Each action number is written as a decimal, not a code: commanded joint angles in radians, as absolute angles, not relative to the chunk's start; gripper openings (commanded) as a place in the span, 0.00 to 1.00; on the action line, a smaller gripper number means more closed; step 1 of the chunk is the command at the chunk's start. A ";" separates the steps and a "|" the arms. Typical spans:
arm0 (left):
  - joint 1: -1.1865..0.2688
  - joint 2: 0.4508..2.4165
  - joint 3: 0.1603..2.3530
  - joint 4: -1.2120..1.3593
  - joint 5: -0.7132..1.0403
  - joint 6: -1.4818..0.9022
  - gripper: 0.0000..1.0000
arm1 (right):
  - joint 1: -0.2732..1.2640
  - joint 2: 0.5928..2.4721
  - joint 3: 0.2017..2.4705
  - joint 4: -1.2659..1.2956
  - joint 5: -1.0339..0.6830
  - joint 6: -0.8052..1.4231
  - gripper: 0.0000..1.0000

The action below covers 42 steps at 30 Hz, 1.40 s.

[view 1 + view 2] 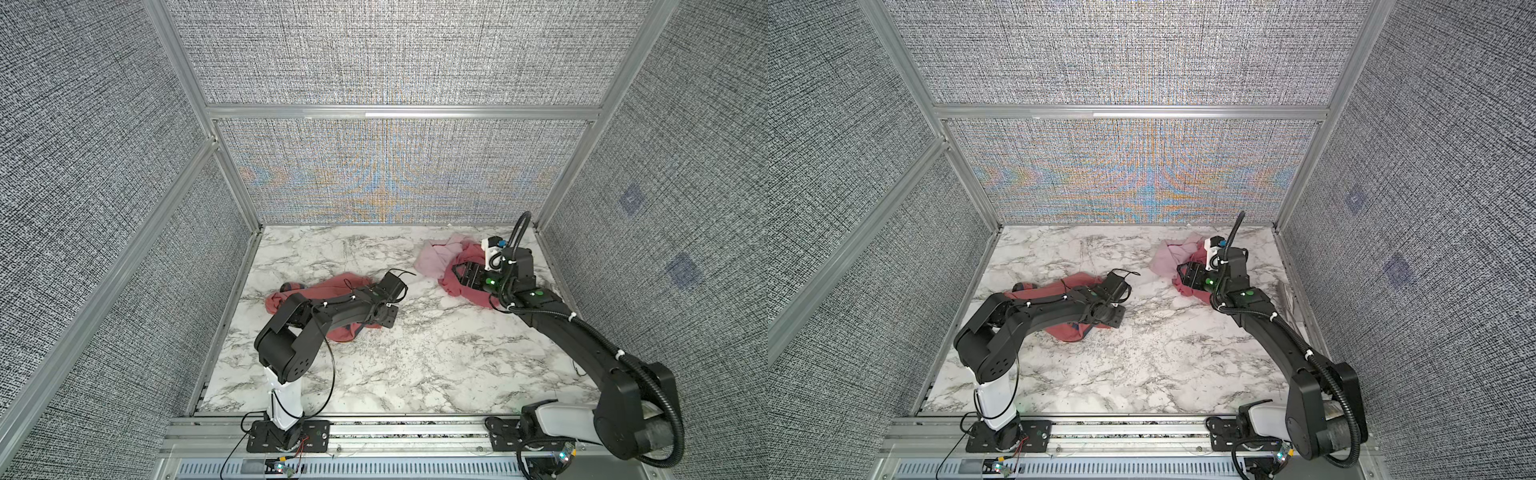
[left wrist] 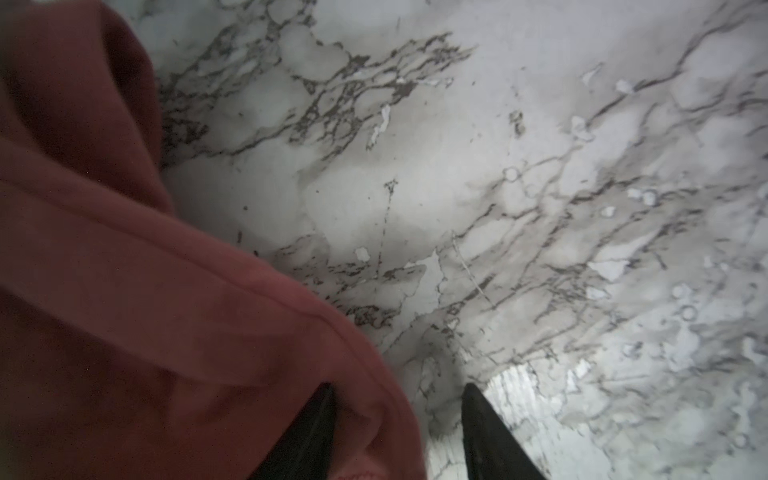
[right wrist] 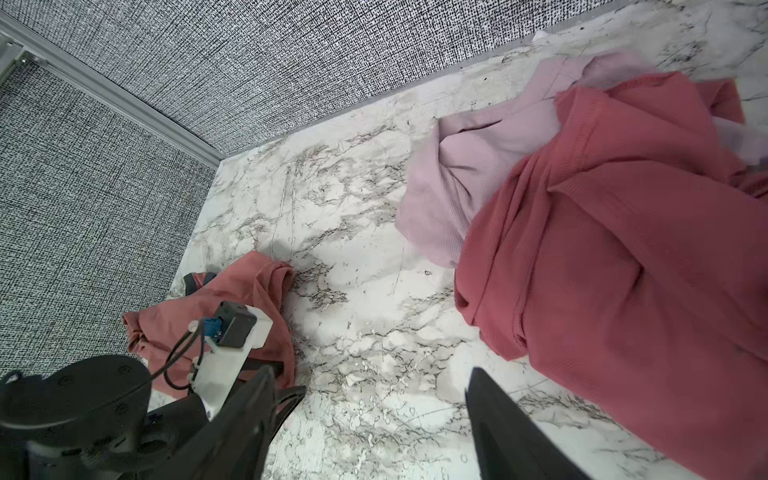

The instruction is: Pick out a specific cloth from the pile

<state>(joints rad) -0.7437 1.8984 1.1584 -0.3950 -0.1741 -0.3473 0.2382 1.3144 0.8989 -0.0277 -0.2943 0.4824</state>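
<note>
**A:** Biggest things first, what's there?

**B:** A marble table (image 1: pixel 415 353) with a pile (image 1: pixel 451 276) on it: a rose-red cloth (image 3: pixel 602 270) lapping over a pale pink cloth (image 3: pixel 469 178). The cloth (image 1: pixel 322 289) we want, the coral one, lies rumpled on the marble well apart from that pile, and the left arm (image 1: pixel 332 311) is stretched over it.

**A:** And the claws?

**B:** The right gripper (image 3: pixel 372 370) hangs just beside the pile. Its jaws are wide, with nothing between them but marble. The left gripper (image 2: pixel 399 386), well away from the pile, is down at the coral edge with its jaws roughly half parted. One finger is over the fabric and the other over bare marble. The folded hem (image 2: pixel 332 324) lies between them, not pinched.

**A:** How will it handle?

**B:** I'd judge it light, soft and limp, so it should drape and drag when lifted, and a thin pinch may slip. The doubled hem is the sensible hold. The grey-blue trim band (image 3: pixel 199 279), on the side farthest from the pile, looks like another firm edge.
</note>
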 commanded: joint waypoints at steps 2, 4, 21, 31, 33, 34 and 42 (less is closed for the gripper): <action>-0.753 1.928 1.176 -0.451 -0.218 -0.360 0.47 | 0.238 1.322 0.901 -0.006 -0.296 0.477 0.74; -0.755 1.936 1.175 -0.447 -0.216 -0.362 0.41 | 0.239 1.322 0.903 -0.005 -0.296 0.480 0.74; -0.739 1.738 1.353 -0.459 -0.273 -0.356 0.00 | 0.238 1.312 0.913 -0.005 -0.302 0.502 0.74; -0.518 1.465 1.239 -0.388 -0.218 -0.361 0.00 | 0.239 1.313 0.919 0.003 -0.317 0.515 0.74; -0.477 1.399 1.180 -0.376 -0.245 -0.360 0.00 | 0.239 1.316 0.919 0.006 -0.319 0.517 0.74; -0.453 1.363 1.149 -0.371 -0.248 -0.360 0.00 | 0.239 1.316 0.919 0.008 -0.319 0.519 0.74; -0.223 1.148 0.893 -0.336 -0.251 -0.389 0.00 | 0.241 1.350 0.919 0.033 -0.340 0.530 0.74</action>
<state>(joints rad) -0.2771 1.1786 0.9379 -0.3603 -0.2436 -0.3737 0.2390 1.3434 0.9100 -0.0097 -0.3237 0.5152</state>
